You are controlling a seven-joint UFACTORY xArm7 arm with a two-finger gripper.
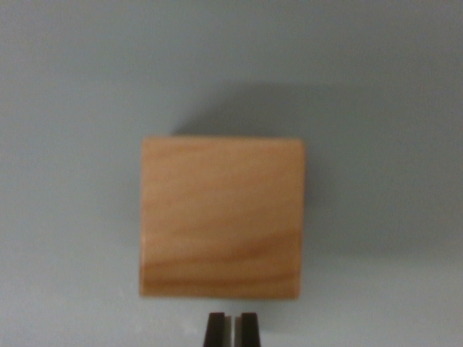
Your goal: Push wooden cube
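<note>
two dark fingertips of the gripper (231,329) sit nearly together, closed on nothing, just below the wooden cube (222,217). the cube lies flat on the pale table (65,87); it looks light, rigid and smooth, best pushed mid-face. nothing else stands nearby.

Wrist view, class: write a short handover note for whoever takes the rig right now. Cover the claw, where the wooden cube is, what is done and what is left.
Claw: two dark fingertips show at the bottom edge, side by side with only a thin slit between them, so it reads as shut and holds nothing.
Wooden cube: sits square on the plain grey surface, mid-picture, directly ahead of the fingertips. A narrow strip of surface shows between the tips and the cube's near edge, so no contact appears yet.
Done: claw lined up behind the cube.
Left: close the gap and push the cube, probably straight ahead.
</note>
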